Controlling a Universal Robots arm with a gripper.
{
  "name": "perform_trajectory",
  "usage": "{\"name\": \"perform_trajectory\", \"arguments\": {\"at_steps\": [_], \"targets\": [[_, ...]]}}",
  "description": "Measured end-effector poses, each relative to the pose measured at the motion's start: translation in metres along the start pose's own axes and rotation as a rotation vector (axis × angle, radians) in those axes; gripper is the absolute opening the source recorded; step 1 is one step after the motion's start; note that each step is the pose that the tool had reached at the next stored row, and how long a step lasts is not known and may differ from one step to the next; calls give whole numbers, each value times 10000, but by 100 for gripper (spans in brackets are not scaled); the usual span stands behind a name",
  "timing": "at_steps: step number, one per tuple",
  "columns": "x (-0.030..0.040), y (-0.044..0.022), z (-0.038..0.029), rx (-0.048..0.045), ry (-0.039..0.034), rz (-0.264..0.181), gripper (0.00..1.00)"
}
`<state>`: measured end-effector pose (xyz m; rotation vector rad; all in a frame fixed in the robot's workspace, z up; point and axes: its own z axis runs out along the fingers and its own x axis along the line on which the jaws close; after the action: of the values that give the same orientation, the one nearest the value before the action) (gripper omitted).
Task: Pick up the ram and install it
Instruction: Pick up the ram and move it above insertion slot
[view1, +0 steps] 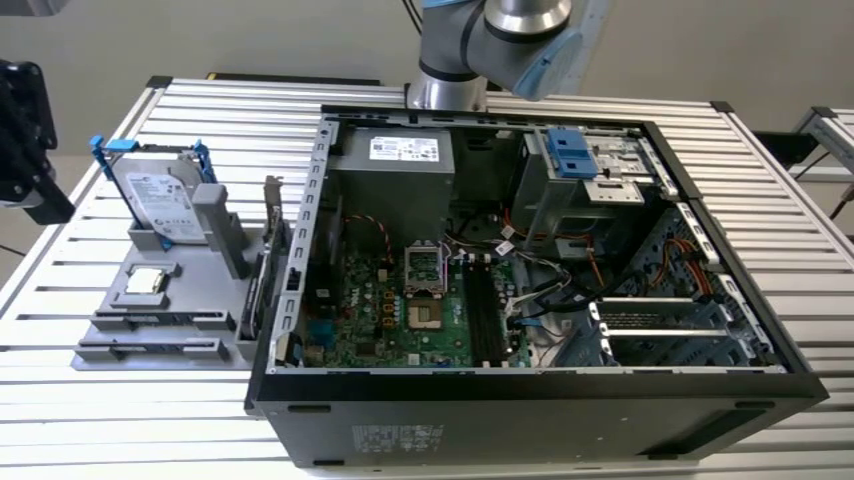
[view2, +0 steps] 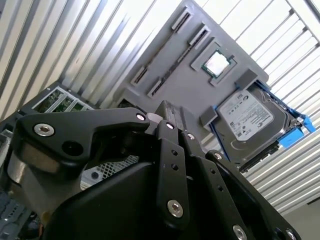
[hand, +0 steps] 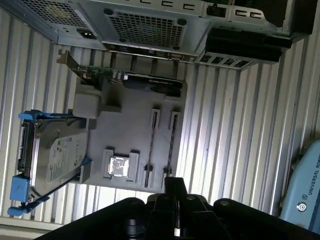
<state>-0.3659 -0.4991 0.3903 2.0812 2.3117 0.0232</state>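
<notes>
A thin dark strip that looks like the ram (hand: 170, 145) stands on edge in the outer long slot of the grey holder tray (hand: 127, 130), past the square silver processor chip (hand: 119, 166). My gripper (hand: 175, 184) hangs high above that tray, well clear of it, with its black fingers (view2: 169, 114) together and nothing between them. The open computer case (view1: 534, 385) lies on the exterior view's right, and its motherboard (view1: 387, 315) shows black memory slots (view1: 483, 312).
A silver hard drive (view1: 163, 205) in blue brackets leans at the back of the tray (view1: 147, 335). An expansion card (view1: 263, 285) stands between tray and case. Cables, a power supply (view1: 407, 170) and drive bays crowd the case. The table (view1: 120, 420) is ribbed aluminium.
</notes>
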Motion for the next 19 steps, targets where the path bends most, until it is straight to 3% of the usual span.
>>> {"name": "perform_trajectory", "arguments": {"at_steps": [19], "targets": [[2, -16, 0, 65, -43, 1576, 0]]}}
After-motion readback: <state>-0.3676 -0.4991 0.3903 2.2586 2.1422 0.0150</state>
